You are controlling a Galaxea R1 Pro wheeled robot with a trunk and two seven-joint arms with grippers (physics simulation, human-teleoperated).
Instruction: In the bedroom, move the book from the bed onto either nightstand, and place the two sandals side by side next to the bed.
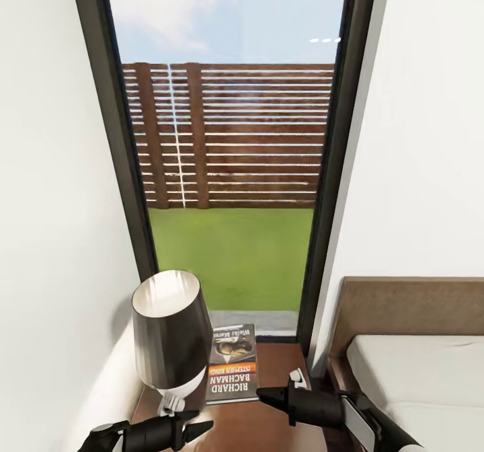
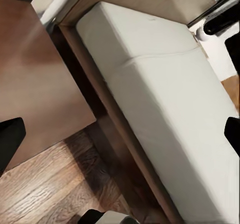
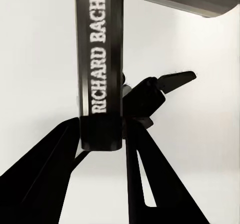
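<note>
The book (image 1: pixel 232 366), dark with an orange band and white "Richard Bachman" lettering, lies flat over the glossy brown nightstand (image 1: pixel 279 364) beside the window. My right gripper (image 1: pixel 263 394) is at the book's near right corner. In the right wrist view the book's spine (image 3: pixel 100 59) sits between the two black fingers (image 3: pixel 55 164), which press on both of its faces. My left gripper (image 1: pixel 198 427) hovers open at the nightstand's front edge, below the lamp. The bed (image 1: pixel 423 378) with its pale mattress (image 2: pixel 165 109) stands to the right. The sandals are out of view.
A dark-shaded lamp (image 1: pixel 168 331) on a white base fills the nightstand's left part, close to the book. A tall dark-framed window (image 1: pixel 228 169) rises behind. The brown headboard (image 1: pixel 410 304) and white walls close in both sides. Wood-plank floor (image 2: pixel 50 194) shows between nightstand and bed.
</note>
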